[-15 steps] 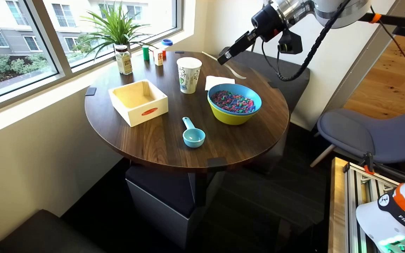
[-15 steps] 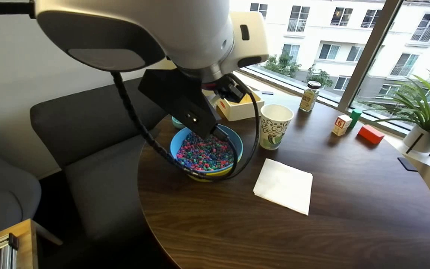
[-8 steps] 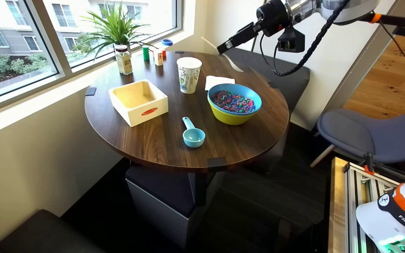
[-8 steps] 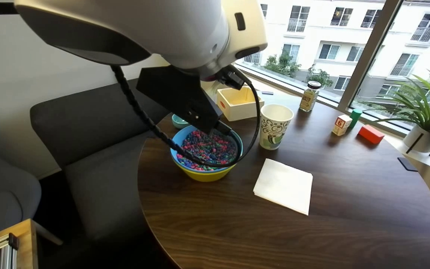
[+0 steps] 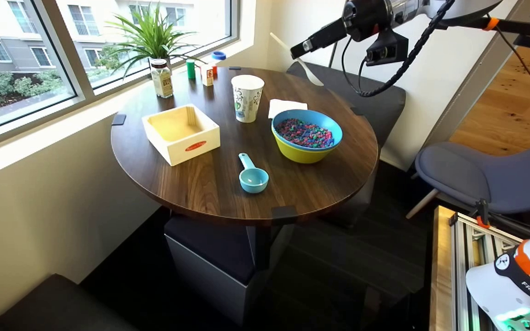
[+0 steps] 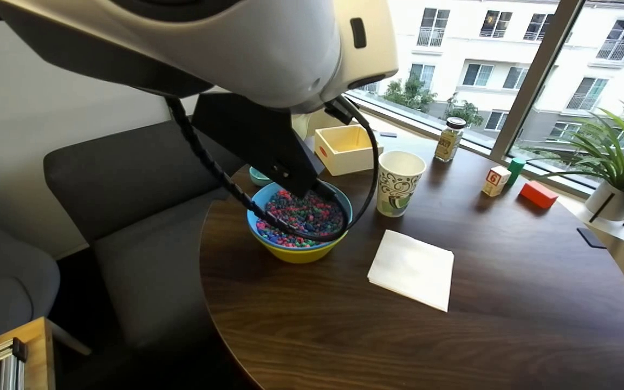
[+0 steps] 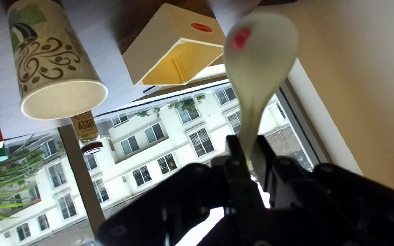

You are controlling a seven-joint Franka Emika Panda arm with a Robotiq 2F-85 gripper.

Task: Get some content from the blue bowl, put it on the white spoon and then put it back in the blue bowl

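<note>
The window bounds the left side in an exterior view, with the potted plant just beside it. The glass jar stands upright near the window on the table; the wooden tray sits nearer the front edge. The green cylinder and the number block stand behind the tray, with the red block near them. The paper cup stands upright between the tray and the blue bowl. The light-blue scoop lies in front of the cup, and the white paper lies flat near the bowl. The gripper is clear of the table; its jaws are nearly together, parted only by the handle of the white spoon, which they grip. The spoon is tilted, and the wrist view shows pink pieces on its head. The bowl, yellow-green outside, rests on the table and contains the heap of content. In an exterior view the black cable crosses in front of the bowl, and the black end section of the arm covers part of its rim. The dark bench is beyond the table, the grey chair is apart from it, and the robot base stands at the far right.
</note>
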